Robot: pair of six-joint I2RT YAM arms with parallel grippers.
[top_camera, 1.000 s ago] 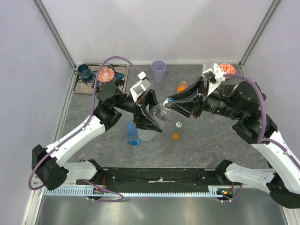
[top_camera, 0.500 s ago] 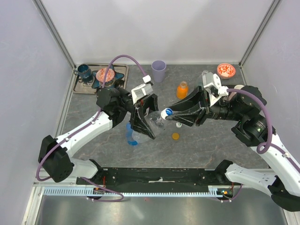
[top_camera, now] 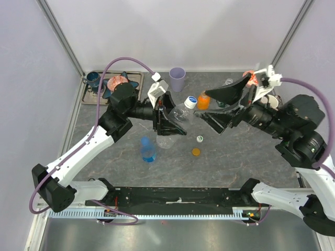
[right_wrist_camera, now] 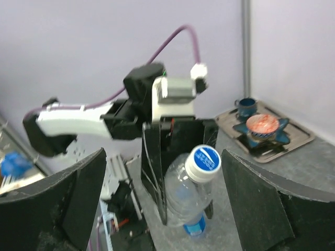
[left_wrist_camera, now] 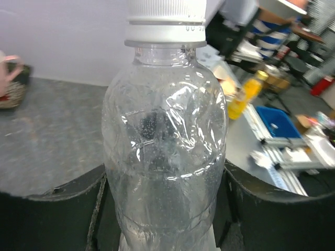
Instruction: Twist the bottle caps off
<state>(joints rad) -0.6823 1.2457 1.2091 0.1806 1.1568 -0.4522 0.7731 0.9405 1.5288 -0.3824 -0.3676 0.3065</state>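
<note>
My left gripper [top_camera: 168, 121] is shut on a clear bottle, held tilted above the table. Its white cap with a blue top [top_camera: 190, 101] sits on the neck. In the left wrist view the bottle [left_wrist_camera: 165, 141] fills the gap between the black fingers [left_wrist_camera: 52, 214], with the cap [left_wrist_camera: 166, 21] at the top edge. My right gripper [top_camera: 210, 107] stands open just right of the cap, touching nothing. From the right wrist the cap [right_wrist_camera: 204, 161] lies between and beyond the wide-apart fingers [right_wrist_camera: 78, 198]. An orange cap [top_camera: 196, 152] and a white-and-green cap [top_camera: 200, 138] lie loose on the table.
A blue bottle [top_camera: 148, 149] stands near the front left. A short orange bottle [top_camera: 203, 99] stands just behind the right gripper's fingers. At the back are a lilac cup [top_camera: 177, 78] and, to the left, a tray [top_camera: 133, 78] with a cup and dish.
My right gripper has let go of the cap, opened wide and drawn back to the right. The left arm has carried the bottle a little toward the back.
</note>
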